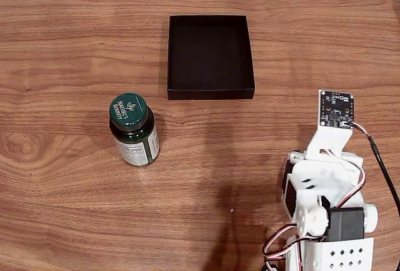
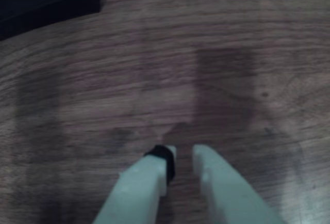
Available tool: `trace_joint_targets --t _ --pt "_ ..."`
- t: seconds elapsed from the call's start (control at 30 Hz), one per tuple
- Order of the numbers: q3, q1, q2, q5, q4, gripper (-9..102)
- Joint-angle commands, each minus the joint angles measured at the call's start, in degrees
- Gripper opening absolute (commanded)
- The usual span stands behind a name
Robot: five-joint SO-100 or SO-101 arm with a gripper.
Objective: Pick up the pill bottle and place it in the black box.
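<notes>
One pill bottle (image 1: 133,130) stands on the tabletop (image 1: 62,52), toward its left side in the fixed view. One black box (image 1: 210,56) sits near the far edge. One robot arm (image 1: 325,215) rises at the near right corner, carrying one claw (image 2: 180,154) with two pale fingers (image 2: 216,182).

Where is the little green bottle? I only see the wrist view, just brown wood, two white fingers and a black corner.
Observer: In the fixed view, the small dark green pill bottle with the white label stands upright on the wooden table, left of the white arm.
Operator: Is that black corner the box?
Observer: Yes. The shallow square matte-black box lies beyond the bottle, to its right, with nothing inside.
Operator: Is the bottle touching it?
Observer: No, bare wood shows between them.
</notes>
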Motion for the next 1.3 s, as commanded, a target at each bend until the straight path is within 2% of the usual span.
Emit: trace_joint_targets --t 0.0,0.23,0.37,0.73,1.27 --pt "-1.05 -0.35 0.70 -0.18 -1.76 0" --pt "-1.05 -0.62 0.70 3.52 -1.76 0" --pt "-1.05 -3.69 0.18 4.31 -4.39 0" --pt "-1.05 -19.25 -7.73 5.01 -14.33 0" --pt "-1.05 -41.84 -14.15 0.44 -21.01 17"
